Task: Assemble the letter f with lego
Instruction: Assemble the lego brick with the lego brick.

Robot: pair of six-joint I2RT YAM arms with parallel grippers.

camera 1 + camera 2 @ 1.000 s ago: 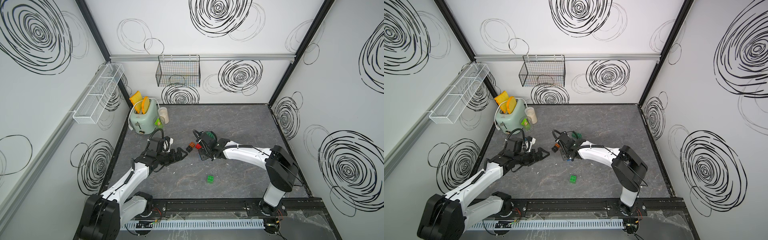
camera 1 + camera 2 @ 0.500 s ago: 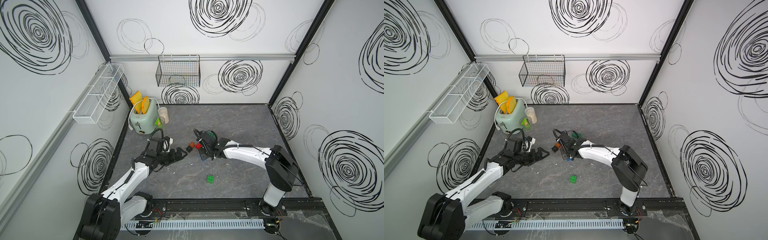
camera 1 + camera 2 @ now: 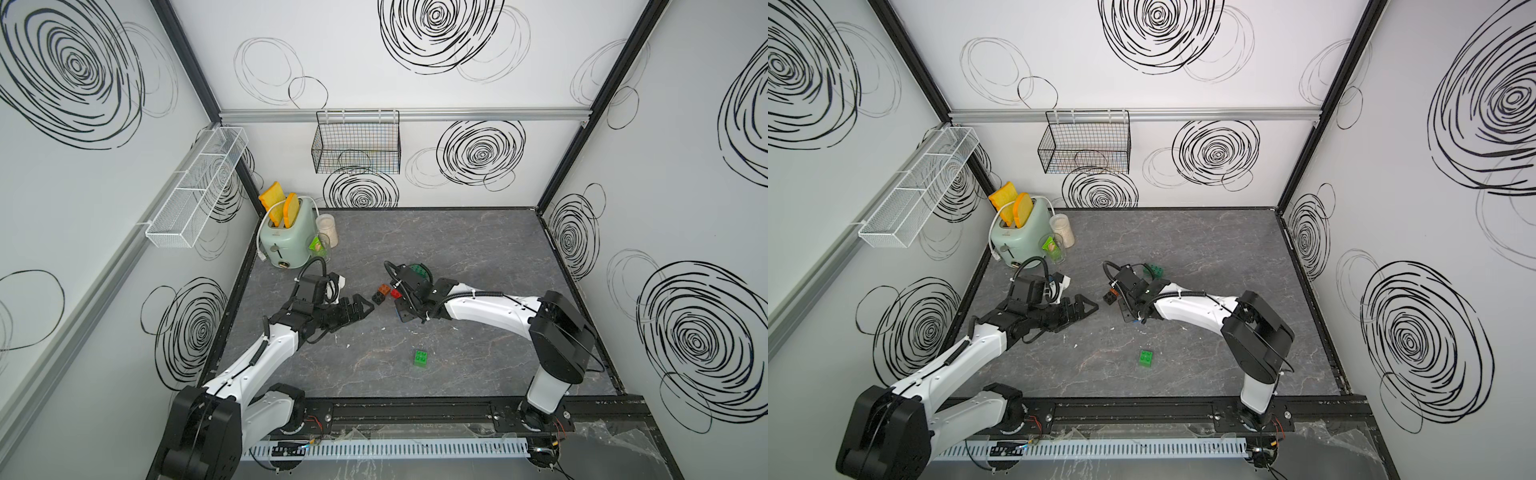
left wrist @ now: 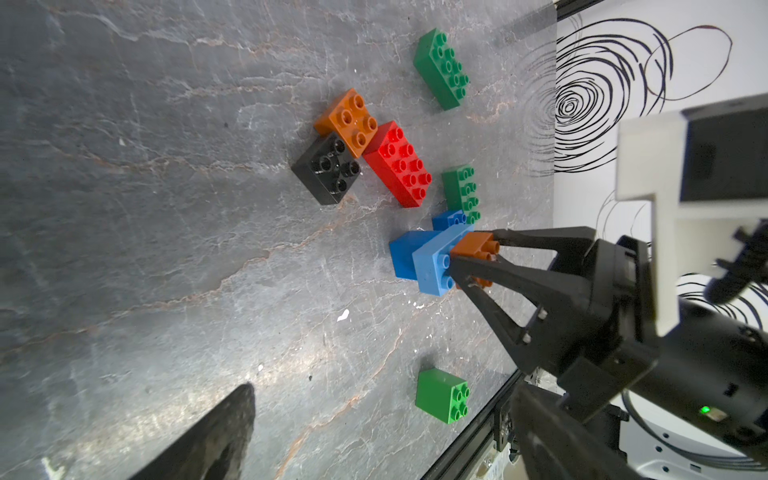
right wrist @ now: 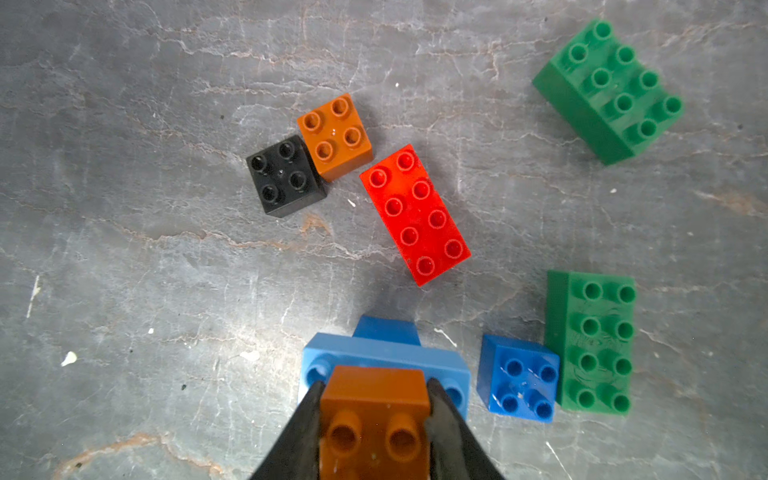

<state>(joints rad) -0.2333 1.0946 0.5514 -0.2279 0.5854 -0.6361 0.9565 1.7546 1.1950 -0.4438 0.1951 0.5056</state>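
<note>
Nearest of all, a small green brick [image 3: 421,358] is sitting alone on the grey table [image 3: 478,249]. A bit farther back and to the left, the left gripper [image 3: 363,308] is hanging low over the table. Its jaws are standing wide apart and holding nothing.

To the right of it, the right gripper [image 5: 375,385] is squeezing a brown brick [image 5: 374,415] from both sides. That brown brick is sitting on a light blue brick [image 5: 374,353], and a blue brick [image 5: 384,328] is stuck under that. The little pile is standing upright, with the blue end touching the table.

Just past the pile, a small blue square brick [image 5: 519,378] is lying right against a long green brick [image 5: 590,345].

Between the two grippers, a black brick [image 5: 284,174] and an orange brick [image 5: 334,135] are touching at a corner. A long red brick [image 5: 415,214] is lying just beside them.

Farther back, another long green brick [image 5: 606,91] is lying by itself.

In the far left corner, a toaster [image 3: 286,239] is standing.
</note>
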